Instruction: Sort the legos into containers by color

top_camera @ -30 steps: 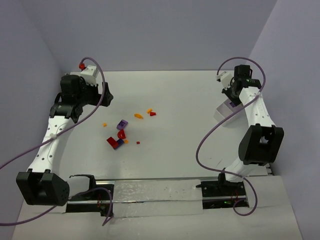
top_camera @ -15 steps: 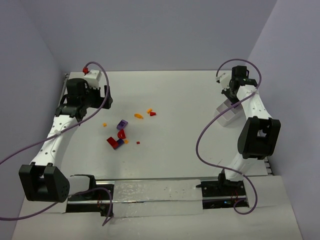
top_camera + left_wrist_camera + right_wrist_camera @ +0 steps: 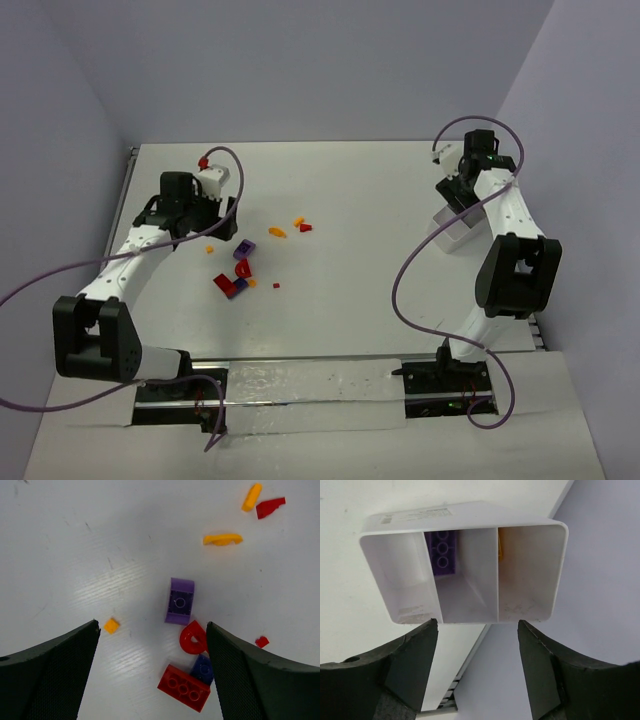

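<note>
Left black two-finger gripper points down, jaws spread wide; right black two-finger gripper likewise gapes, gripping nothing.

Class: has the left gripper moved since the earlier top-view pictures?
Yes. The left gripper has swung right, closer to the purple lego, which stayed put.

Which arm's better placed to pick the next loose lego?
Left. The left gripper, open, hangs right above the loose legos, purple brick nearest; the right gripper is far off, at the container.
</note>
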You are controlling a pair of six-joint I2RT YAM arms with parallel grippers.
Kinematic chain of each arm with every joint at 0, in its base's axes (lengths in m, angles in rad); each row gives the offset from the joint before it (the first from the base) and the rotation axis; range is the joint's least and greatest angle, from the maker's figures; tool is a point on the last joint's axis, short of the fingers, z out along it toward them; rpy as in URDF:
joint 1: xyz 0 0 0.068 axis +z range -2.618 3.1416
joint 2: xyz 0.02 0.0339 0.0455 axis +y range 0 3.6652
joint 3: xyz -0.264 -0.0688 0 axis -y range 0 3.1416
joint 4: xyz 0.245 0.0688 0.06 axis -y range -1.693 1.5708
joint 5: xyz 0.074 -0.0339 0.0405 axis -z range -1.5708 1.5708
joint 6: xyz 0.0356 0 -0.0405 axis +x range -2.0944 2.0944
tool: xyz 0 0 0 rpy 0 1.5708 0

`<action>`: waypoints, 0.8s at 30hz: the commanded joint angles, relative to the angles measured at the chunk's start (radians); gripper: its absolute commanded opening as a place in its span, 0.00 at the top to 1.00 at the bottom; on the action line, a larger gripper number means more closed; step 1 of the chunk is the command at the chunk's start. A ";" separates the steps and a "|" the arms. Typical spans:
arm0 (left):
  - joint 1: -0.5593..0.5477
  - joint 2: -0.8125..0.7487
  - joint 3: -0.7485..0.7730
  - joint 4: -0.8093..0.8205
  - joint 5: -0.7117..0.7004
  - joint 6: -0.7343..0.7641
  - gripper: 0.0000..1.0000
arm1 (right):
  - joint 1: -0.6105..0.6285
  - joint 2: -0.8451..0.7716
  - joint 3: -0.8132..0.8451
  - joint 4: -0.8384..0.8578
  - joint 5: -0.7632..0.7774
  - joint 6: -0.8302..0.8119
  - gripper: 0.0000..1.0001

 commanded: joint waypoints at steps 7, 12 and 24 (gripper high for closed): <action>-0.070 0.151 0.008 -0.014 0.083 0.056 0.23 | 0.190 -0.145 0.163 -0.148 -0.234 0.229 0.07; -0.115 0.229 -0.010 0.050 0.033 0.001 0.22 | 0.259 -0.162 0.200 -0.177 -0.341 0.346 0.00; -0.139 0.359 -0.003 0.129 -0.098 -0.022 0.42 | 0.320 -0.178 0.208 -0.131 -0.492 0.504 0.00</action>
